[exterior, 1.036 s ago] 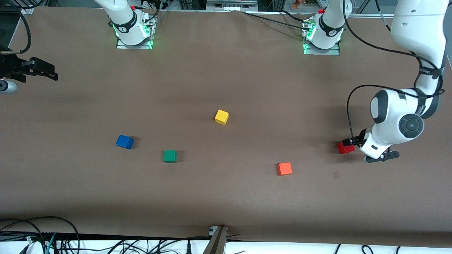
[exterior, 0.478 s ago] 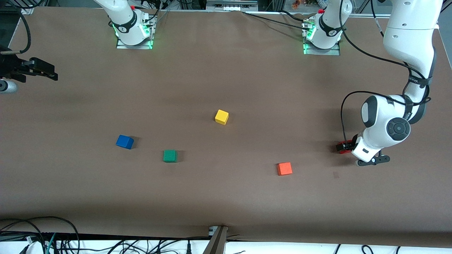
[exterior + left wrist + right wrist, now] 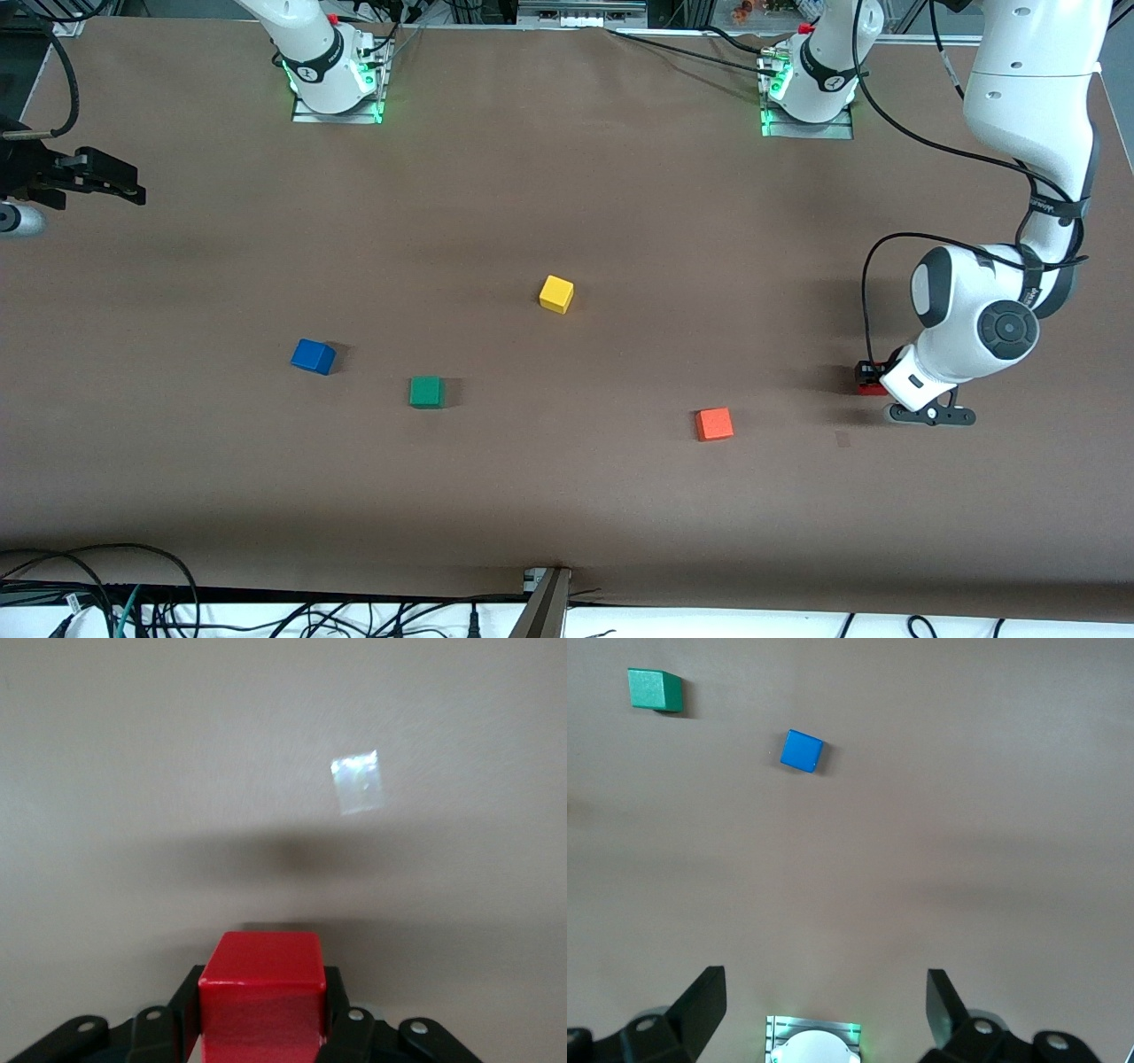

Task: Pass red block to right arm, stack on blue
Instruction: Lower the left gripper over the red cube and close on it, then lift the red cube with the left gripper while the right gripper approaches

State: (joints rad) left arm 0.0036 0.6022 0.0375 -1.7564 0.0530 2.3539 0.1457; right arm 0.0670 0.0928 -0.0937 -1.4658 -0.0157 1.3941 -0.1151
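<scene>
The right gripper (image 3: 133, 188) hangs at the right arm's end of the counter (image 3: 567, 496), waiting, and only its dark tips show in the front view. Its own wrist view is clearer: the two black fingers (image 3: 700, 1001) stand wide apart with nothing between them, looking down on the brown surface.

That same wrist view takes in the blue cube (image 3: 802, 751) and the green cube (image 3: 654, 689), apart from each other. In the front view the blue cube (image 3: 312, 356) sits toward the right arm's end, the green cube (image 3: 426, 391) beside it and slightly nearer the camera. The yellow cube (image 3: 556, 293) lies about mid-counter, farther from the camera than the rest. The orange cube (image 3: 714, 424) lies nearer the camera, toward the left arm's end.

The red block (image 3: 866, 378) is at the left arm's end of the counter, mostly hidden in the front view by the white wrist of the left arm. The left gripper (image 3: 873, 377) is down on it. The left wrist view shows the grip plainly: the jaws are closed on the red block (image 3: 261, 997), a black finger (image 3: 341, 1028) pressed to each side. It also shows a small pale square patch (image 3: 358, 781) on the surface, well clear of the block.
</scene>
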